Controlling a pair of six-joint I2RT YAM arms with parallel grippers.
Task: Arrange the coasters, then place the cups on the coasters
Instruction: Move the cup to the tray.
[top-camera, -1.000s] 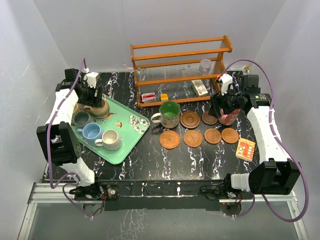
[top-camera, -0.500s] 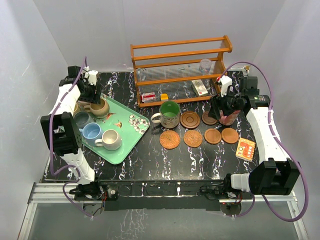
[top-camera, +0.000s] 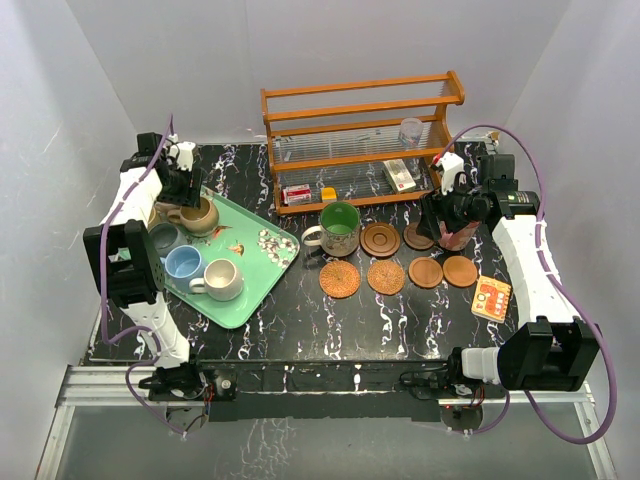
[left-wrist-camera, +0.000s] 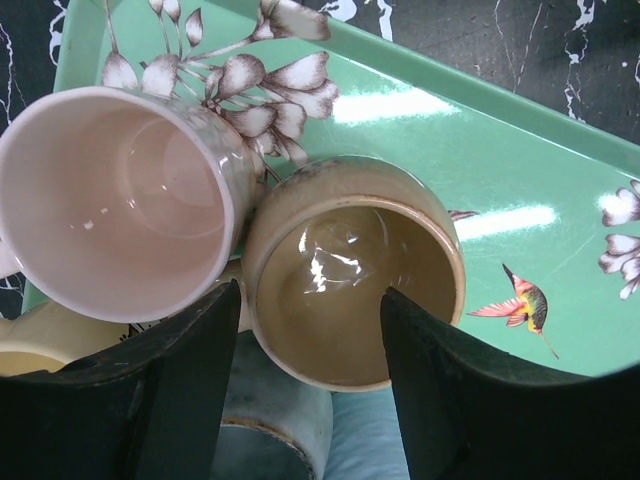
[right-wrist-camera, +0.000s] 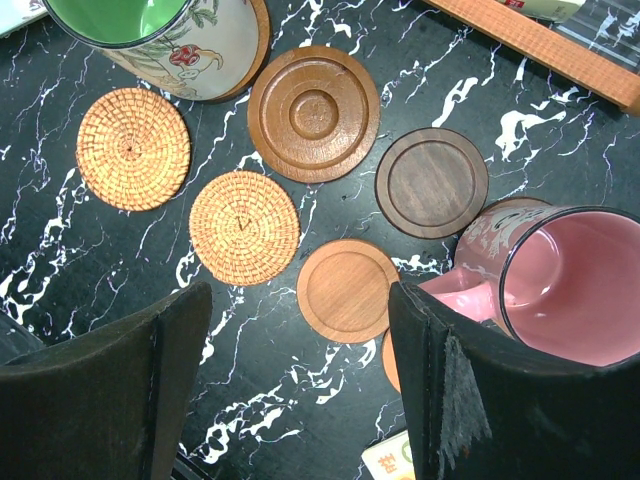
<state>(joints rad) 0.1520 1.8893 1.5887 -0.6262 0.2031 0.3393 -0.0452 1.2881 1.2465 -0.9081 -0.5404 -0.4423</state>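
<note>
Left jaws are open, straddling the tan mug (left-wrist-camera: 350, 300) on the green tray (left-wrist-camera: 520, 150), and that mug is touching the pale mug (left-wrist-camera: 110, 200). I'd pinch one wall and lift straight up. Right jaws are open and empty beside the pink mug (right-wrist-camera: 585, 290), by the coasters (right-wrist-camera: 240, 225).

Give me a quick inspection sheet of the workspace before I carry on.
Surface: black marble table, no spills seen.
Job's things: eight coasters, two under the green mug and pink mug, six bare; other mugs crowd the green tray.
Clutter: orange card; glass tumbler and small boxes on the wooden rack.
Grippers: left gripper straddles the tan mug, grip unclear; right gripper open beside the pink mug.
Cables: purple cables loop off both arms, no snag seen.
Surroundings: white walls, nothing else seen.
</note>
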